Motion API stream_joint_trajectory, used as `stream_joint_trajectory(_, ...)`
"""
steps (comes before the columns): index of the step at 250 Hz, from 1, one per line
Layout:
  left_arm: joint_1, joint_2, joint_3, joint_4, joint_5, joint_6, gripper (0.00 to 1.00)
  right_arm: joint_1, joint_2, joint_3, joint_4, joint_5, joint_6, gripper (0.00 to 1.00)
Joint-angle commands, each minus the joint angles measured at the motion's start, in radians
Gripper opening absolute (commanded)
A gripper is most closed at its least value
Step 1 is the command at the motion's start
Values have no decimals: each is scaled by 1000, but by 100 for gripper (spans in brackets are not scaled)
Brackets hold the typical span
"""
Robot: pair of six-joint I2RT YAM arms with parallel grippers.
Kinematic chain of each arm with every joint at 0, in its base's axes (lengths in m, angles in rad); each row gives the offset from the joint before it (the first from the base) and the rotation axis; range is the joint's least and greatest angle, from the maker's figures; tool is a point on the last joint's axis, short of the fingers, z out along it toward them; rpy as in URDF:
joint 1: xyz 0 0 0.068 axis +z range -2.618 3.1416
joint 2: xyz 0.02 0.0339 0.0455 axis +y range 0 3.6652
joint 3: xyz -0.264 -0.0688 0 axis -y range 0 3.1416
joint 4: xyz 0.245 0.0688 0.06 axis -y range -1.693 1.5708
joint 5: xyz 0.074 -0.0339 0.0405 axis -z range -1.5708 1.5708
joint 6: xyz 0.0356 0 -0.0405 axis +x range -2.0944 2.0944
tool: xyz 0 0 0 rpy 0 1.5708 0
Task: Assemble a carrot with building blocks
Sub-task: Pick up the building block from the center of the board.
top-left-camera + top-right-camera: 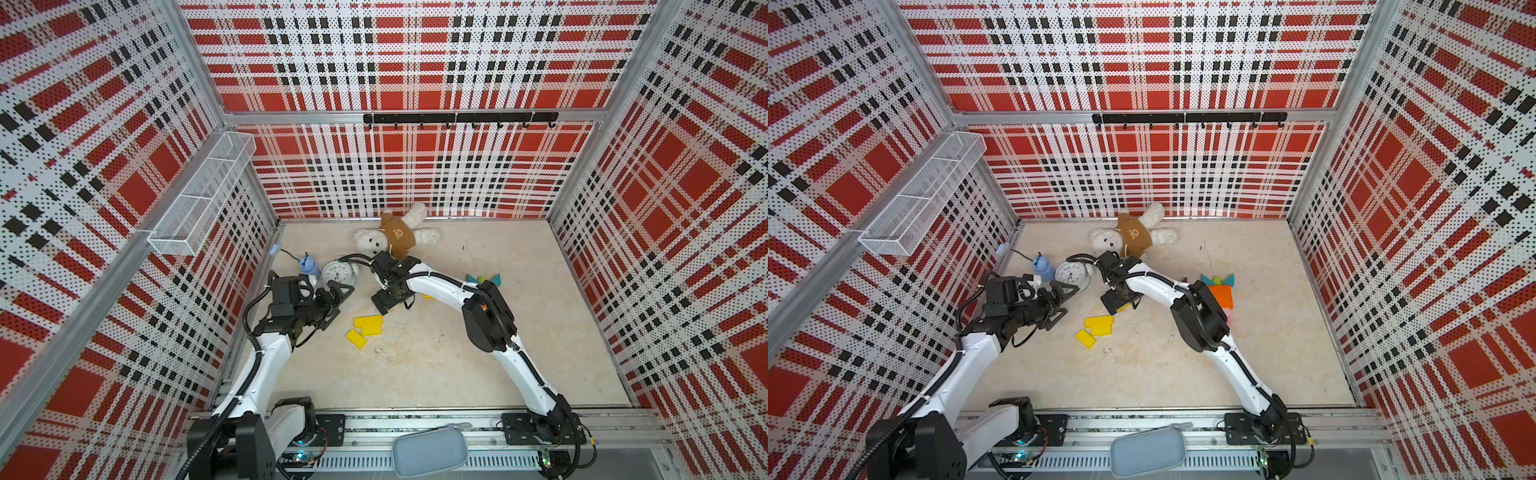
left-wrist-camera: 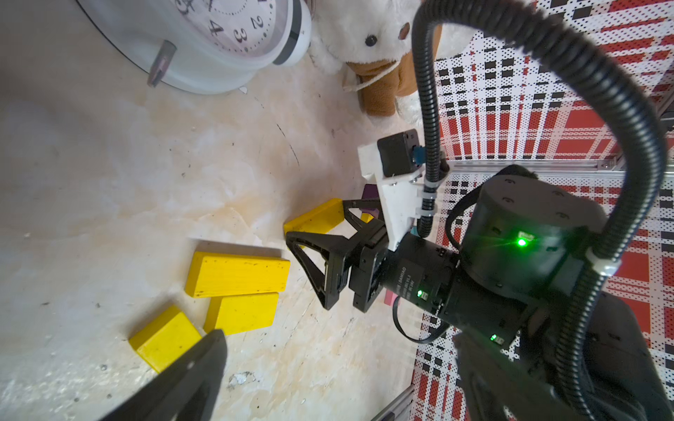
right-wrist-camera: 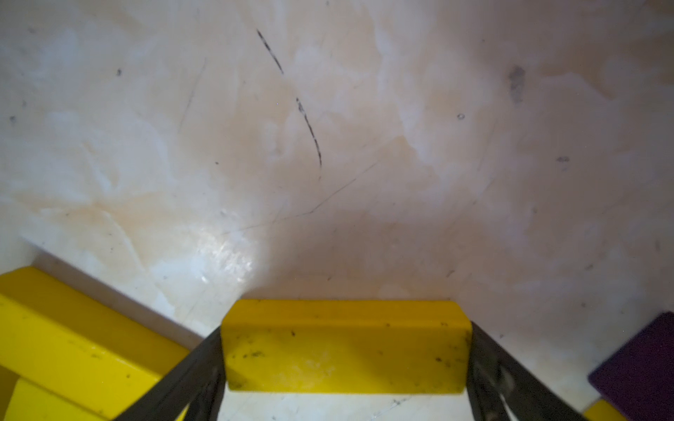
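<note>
**R tool closes on a yellow block**

R tool (image 2: 316, 220) is low at mid-worktop (image 1: 436, 365), jaws closing on both ends of a yellow block (image 3: 344, 346). L tool (image 1: 338, 305) is spread wide and empty, to its left, near the clock (image 1: 337, 272). 3 more yellow blocks (image 1: 368, 321) lie together just nearer. At right, partly behind the R arm (image 1: 1200, 320): orange block (image 1: 1222, 294), teal triangles (image 1: 1229, 279), green cylinder (image 1: 1216, 279).

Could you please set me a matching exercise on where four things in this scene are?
Things:
1 alarm clock
2 teddy bear
3 wire basket
4 yellow block

Places:
A mounted on a side wall
B between the jaws of the right gripper
C next to the blue bottle
D lying by the back wall

Pairs: 1-C, 2-D, 3-A, 4-B
</note>
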Motion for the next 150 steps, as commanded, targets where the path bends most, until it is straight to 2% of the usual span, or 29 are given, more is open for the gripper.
stream_joint_trajectory(1, -4, -3, 11, 15, 18, 5, 99, 6, 3, -21, -3, 15, 31, 95)
stream_joint_trajectory(27, -4, -2, 11, 18, 19, 3, 99, 8, 5, -31, -6, 24, 34, 96)
stream_joint_trajectory(71, -4, -2, 7, 24, 21, 1, 100, 11, -33, -75, 23, 41, 58, 91)
stream_joint_trajectory(109, -6, 0, 9, 26, 24, -2, 100, 11, -109, -113, 47, 61, 93, 88)
stream_joint_trajectory(150, -24, -3, 10, 36, 18, -5, 100, 3, -243, -202, 63, 157, 161, 87)
